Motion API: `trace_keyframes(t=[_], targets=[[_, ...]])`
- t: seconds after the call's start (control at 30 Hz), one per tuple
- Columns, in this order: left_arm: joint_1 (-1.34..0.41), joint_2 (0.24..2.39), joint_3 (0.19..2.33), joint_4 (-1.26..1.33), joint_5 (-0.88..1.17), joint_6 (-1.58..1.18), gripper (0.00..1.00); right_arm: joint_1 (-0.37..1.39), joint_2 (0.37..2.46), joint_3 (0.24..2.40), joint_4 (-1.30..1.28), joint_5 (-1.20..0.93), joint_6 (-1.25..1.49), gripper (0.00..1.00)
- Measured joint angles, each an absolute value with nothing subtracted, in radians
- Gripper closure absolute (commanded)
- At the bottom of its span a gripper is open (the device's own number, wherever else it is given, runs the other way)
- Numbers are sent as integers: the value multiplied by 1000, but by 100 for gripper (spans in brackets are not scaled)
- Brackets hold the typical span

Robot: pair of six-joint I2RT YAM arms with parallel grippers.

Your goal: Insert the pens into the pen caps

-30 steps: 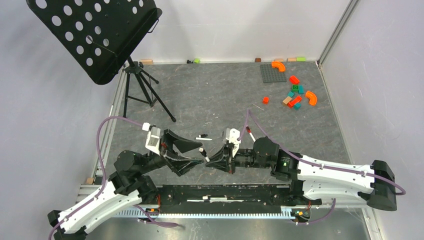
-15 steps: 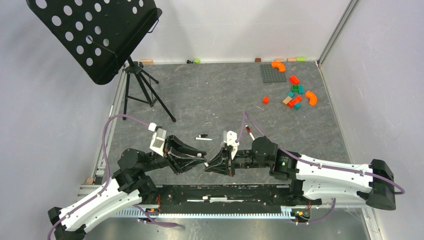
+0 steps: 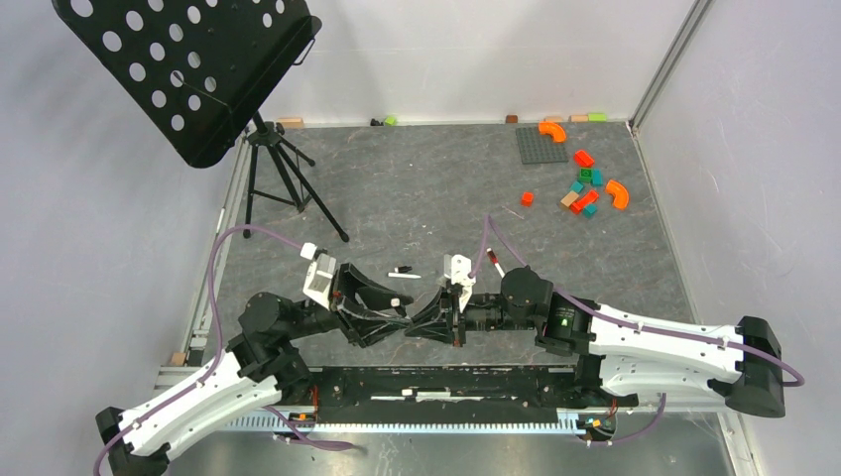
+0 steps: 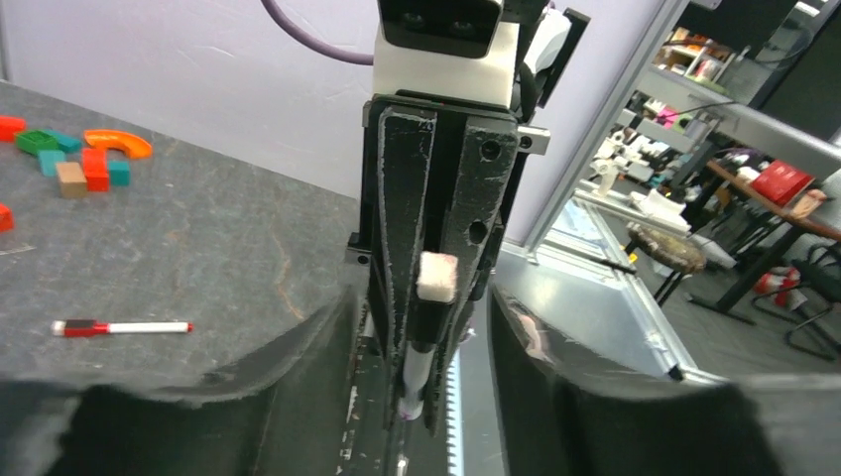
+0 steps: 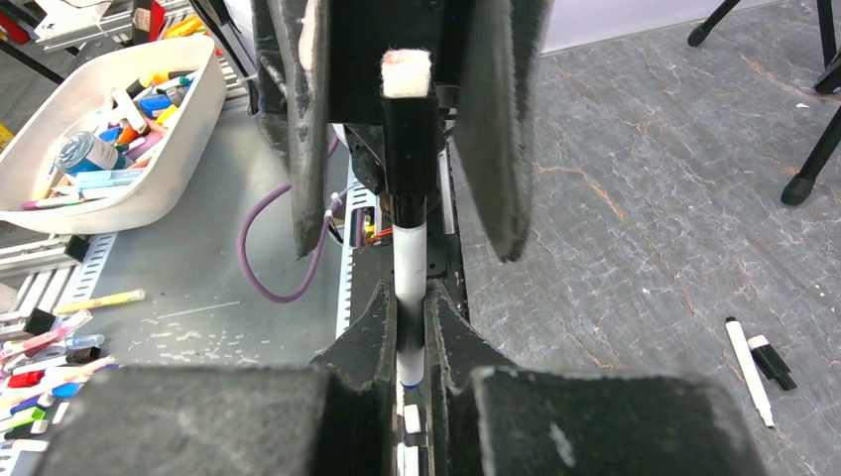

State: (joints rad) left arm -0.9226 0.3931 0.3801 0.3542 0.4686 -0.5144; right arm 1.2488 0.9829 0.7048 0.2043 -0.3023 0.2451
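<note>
The right gripper (image 5: 410, 309) was clamped on the white barrel of a pen (image 5: 410, 253), held over the near edge of the worktop (image 3: 417, 198). The pen's long axis ran roughly upright in front of the left gripper (image 3: 400, 309), whose jaws flanked its black, felt-tipped end. Whether they pinched it, I could not tell.

right tool (image 5: 410, 309) clamping white pen (image 5: 409, 260), black cap (image 5: 409, 139) above
</note>
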Motion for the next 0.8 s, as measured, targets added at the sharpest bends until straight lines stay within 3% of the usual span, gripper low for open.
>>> trace_keyframes(t=[0.07,0.17,0.53,0.67,0.8], targets=[[-923,395,380,350,470,-512,20,1249,983,706,204,-302,244,100],[-923,391,379,346,467,-514,19,1249,983,709,204,-302,241,100],[-923,327,378,345,395,-514,40,1249,983,710,205,-302,241,100],[-923,352,379,347,395,-514,60,1249,983,710,205,-302,242,100],[-924,383,379,356,399,-516,97,1246,985,710,198,-287,243,100]])
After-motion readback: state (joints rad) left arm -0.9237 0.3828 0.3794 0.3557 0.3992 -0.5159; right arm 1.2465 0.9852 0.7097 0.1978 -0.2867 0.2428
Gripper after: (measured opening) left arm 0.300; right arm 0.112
